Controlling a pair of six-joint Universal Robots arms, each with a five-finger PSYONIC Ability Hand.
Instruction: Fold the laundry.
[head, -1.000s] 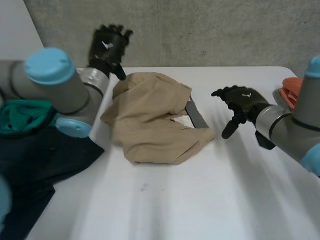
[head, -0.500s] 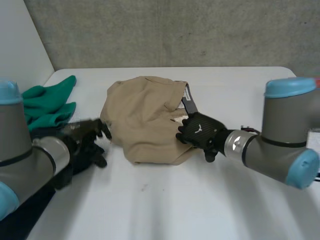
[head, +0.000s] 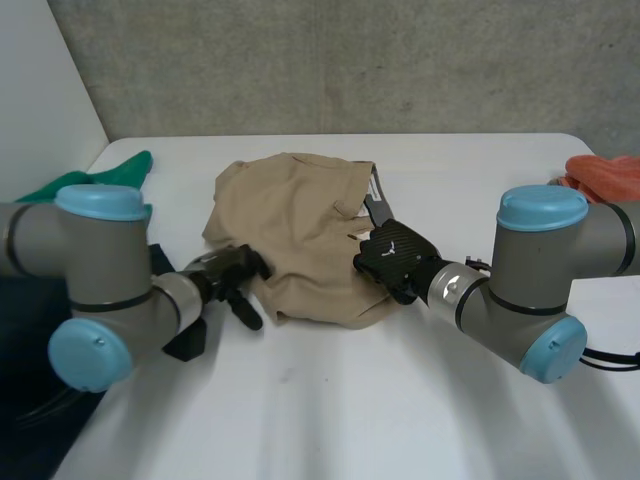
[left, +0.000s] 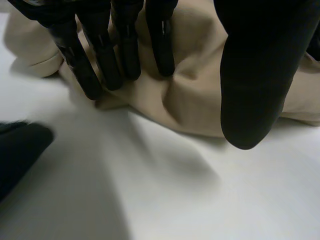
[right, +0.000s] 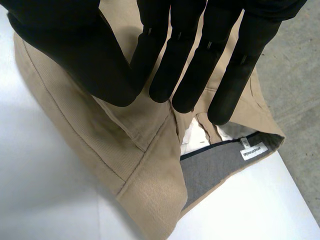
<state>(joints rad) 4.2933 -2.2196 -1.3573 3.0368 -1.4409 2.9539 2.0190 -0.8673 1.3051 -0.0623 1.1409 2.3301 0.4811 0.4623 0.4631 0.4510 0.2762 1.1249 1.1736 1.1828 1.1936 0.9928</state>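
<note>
We find the tan garment (head: 300, 230) lying crumpled in the middle of the desk (head: 420, 400), bunched rather than flat. Our left robot hand (head: 225, 275) is at the heap's near left edge. Its fingers (left: 106, 62) are straight, with the tips resting on the cloth and the thumb spread wide, so it grips nothing. Our right robot hand (head: 395, 255) sits over the near right part, just beside the grey-lined waistband (right: 220, 167). Its fingers are straight and apart too, though we cannot quite tell whether they press the fabric or hang just above it.

We judge the garment a light, soft twill that will sag and crease when lifted. It looks neither slippery nor fragile. The waistband looks the stiffest part, so we would pinch there and at an outer edge to spread the garment flat. A green cloth (head: 128, 165) and an orange cloth (head: 605, 172) lie at the desk's sides, well apart from it.
</note>
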